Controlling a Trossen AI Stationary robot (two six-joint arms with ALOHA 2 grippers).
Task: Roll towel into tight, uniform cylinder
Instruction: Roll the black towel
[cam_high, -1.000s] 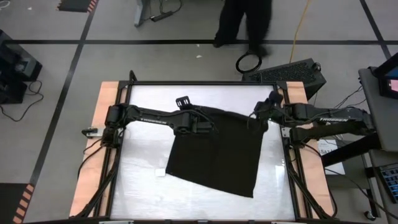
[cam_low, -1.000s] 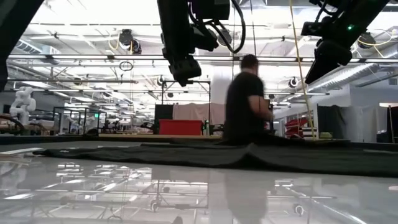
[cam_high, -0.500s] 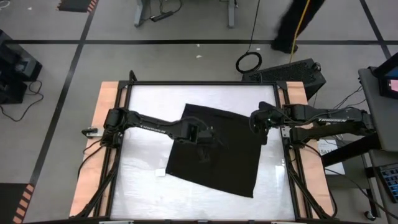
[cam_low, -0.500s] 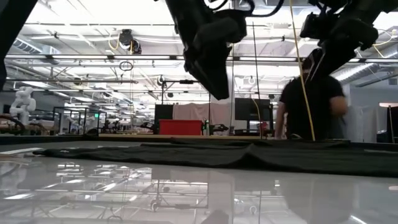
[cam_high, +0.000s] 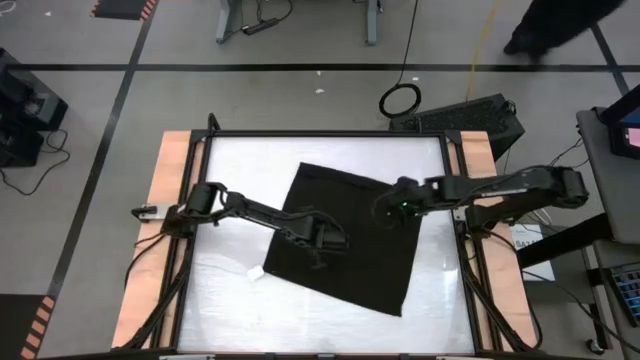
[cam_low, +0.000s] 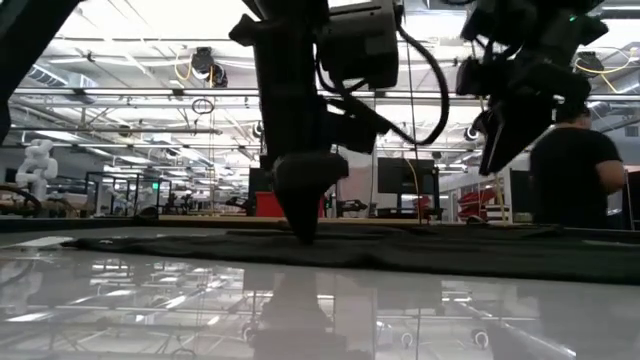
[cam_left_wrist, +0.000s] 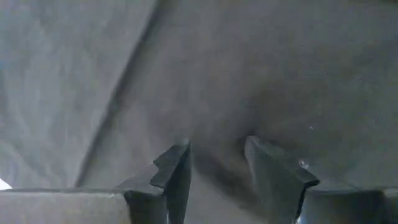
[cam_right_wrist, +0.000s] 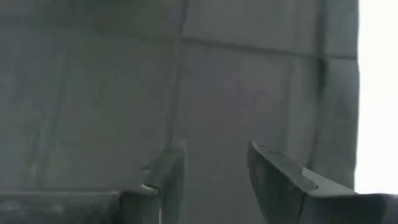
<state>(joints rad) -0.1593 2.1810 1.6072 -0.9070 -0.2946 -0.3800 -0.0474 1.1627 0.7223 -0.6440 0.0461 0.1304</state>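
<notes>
While the towel (cam_high: 350, 230) lies spread flat and skewed on the white tabletop (cam_high: 230, 170), nearer the right edge than the left, both arms reach in over it. High view: small white tag (cam_high: 255, 272) sticks out at the towel's left corner, toward the near-left part of the tabletop; one towel corner points to the far edge, another to the near right. Left gripper (cam_high: 322, 243) sits over the towel's left-centre part. Low view shows what the top-down one can't: left gripper (cam_low: 303, 222) tips are down at the cloth surface, touching or just above, while the right gripper (cam_low: 497, 150) hangs clearly above the towel, not touching. Left wrist view: fingers (cam_left_wrist: 176, 171) parted with a gap, dark cloth right under them, nothing pinched between. Right wrist view: fingers (cam_right_wrist: 273, 168) also apart, released, towel (cam_right_wrist: 236, 93) below with faint crease lines and bright tabletop past its edge. A person (cam_low: 570, 175) stands in the room beyond the table, seen on the right of the low view.
</notes>
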